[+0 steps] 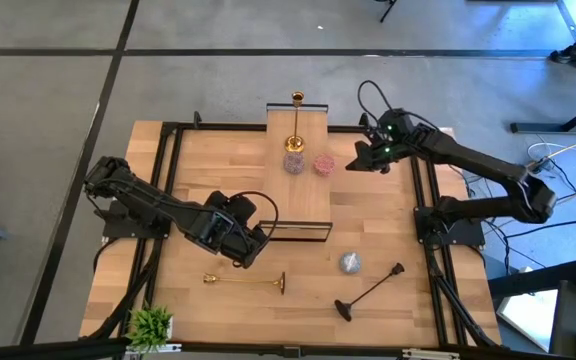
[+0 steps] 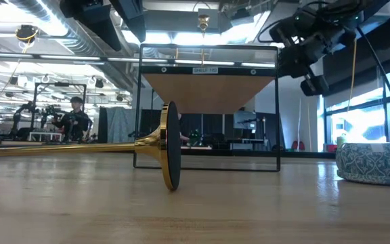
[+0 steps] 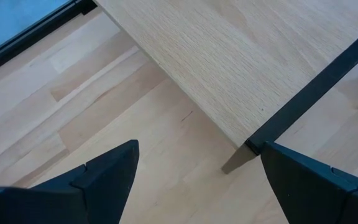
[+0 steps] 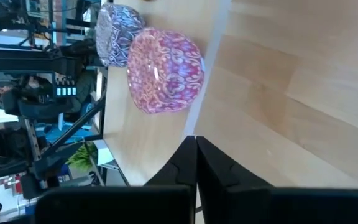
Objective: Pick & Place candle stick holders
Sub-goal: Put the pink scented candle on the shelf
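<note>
The black frame and the wooden plank block the table's middle; bare tabletop flanks them.

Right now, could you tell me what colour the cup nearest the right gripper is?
Pink, with a swirly sparkly pattern; the right wrist view shows it best.

- This looks like a big robot lab or workshop, not a home.
- In the low view, silver pipes and bright lights run across the ceiling at upper left.
- A person stands at far left among metal frames and machines.
- From above, the wooden table stands on grey floor, with cables at right.
</note>
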Action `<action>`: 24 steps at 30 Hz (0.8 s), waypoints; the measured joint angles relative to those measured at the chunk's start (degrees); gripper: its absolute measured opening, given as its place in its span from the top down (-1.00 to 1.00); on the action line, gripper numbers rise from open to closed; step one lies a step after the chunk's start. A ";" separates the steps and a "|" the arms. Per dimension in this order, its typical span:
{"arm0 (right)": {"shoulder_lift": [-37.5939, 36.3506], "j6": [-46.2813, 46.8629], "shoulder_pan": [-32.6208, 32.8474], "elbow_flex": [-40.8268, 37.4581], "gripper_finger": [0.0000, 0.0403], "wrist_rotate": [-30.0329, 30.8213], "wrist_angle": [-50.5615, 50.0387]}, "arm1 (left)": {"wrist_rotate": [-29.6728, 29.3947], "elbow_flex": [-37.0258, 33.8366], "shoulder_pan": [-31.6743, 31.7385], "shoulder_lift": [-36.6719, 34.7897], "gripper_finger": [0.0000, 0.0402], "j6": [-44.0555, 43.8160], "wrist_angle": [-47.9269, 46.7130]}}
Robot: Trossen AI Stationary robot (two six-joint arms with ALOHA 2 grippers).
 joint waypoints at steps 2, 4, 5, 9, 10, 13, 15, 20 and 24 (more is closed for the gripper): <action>0.78 0.72 0.59 0.00 0.99 0.02 1.59 | 0.00 0.00 0.00 0.00 -0.67 -0.02 0.00; 1.64 1.70 1.06 0.00 0.99 0.61 4.07 | 0.00 0.00 0.00 0.00 -0.67 -0.02 -0.01; 2.04 2.45 1.27 0.00 0.99 0.98 5.28 | 0.00 0.00 0.00 0.00 -0.67 -0.02 0.00; 3.66 4.21 1.76 0.00 0.99 1.51 8.59 | 0.04 0.00 0.00 0.00 -0.67 -0.04 0.00; 4.02 4.21 1.88 0.00 0.99 1.51 8.76 | 0.06 0.00 0.00 0.00 -0.67 -0.07 0.00; 5.04 4.17 2.58 0.00 1.00 1.53 8.45 | 0.55 0.00 0.00 0.00 -0.67 -0.11 0.00; 5.82 4.17 3.17 0.00 1.00 1.56 8.85 | 0.59 0.00 0.00 0.00 -0.67 -0.11 0.00; 7.47 5.58 4.67 0.00 1.00 1.68 12.58 | 0.59 0.00 0.00 0.00 -0.67 -0.09 0.00; 8.14 6.69 5.49 0.00 1.00 1.68 15.49 | 0.59 0.00 0.00 0.00 -0.67 -0.09 0.00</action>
